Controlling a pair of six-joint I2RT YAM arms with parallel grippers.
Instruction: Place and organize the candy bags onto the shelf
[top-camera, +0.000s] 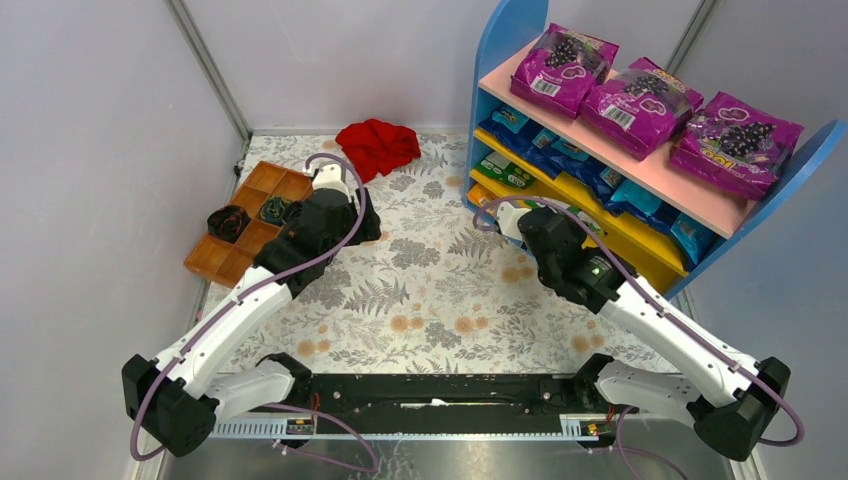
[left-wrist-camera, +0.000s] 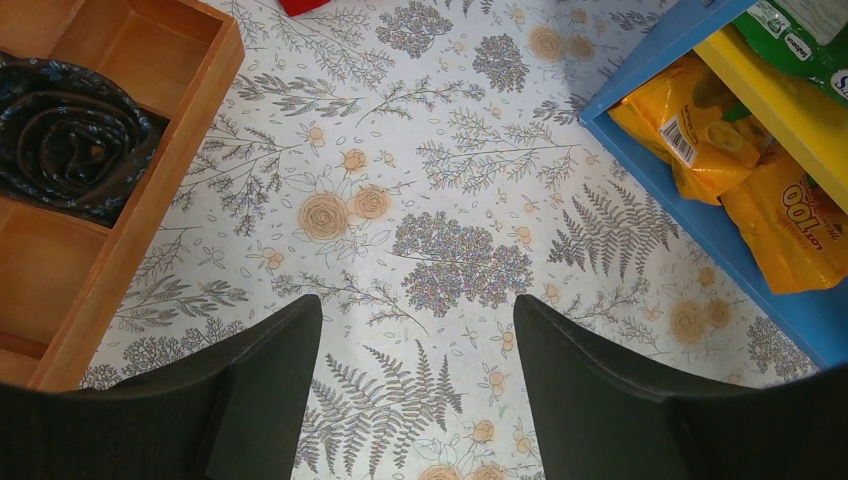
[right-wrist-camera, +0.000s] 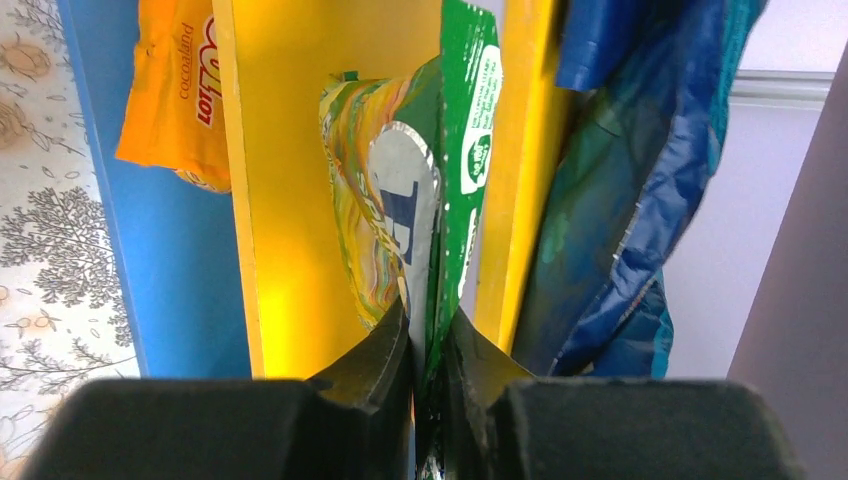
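Three magenta bags are borne on the shelf; a green candy bag is pinched by the right gripper; the left gripper is held open.

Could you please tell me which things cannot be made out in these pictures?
- Top view: the right gripper and the green candy bag it pinches are hidden behind its own wrist, at the shelf.
- Right wrist view: the bag's print is too close and creased to read; its lower end disappears between the fingers.
- Left wrist view: the wooden tray and orange candy bags are cut off by the frame edges.
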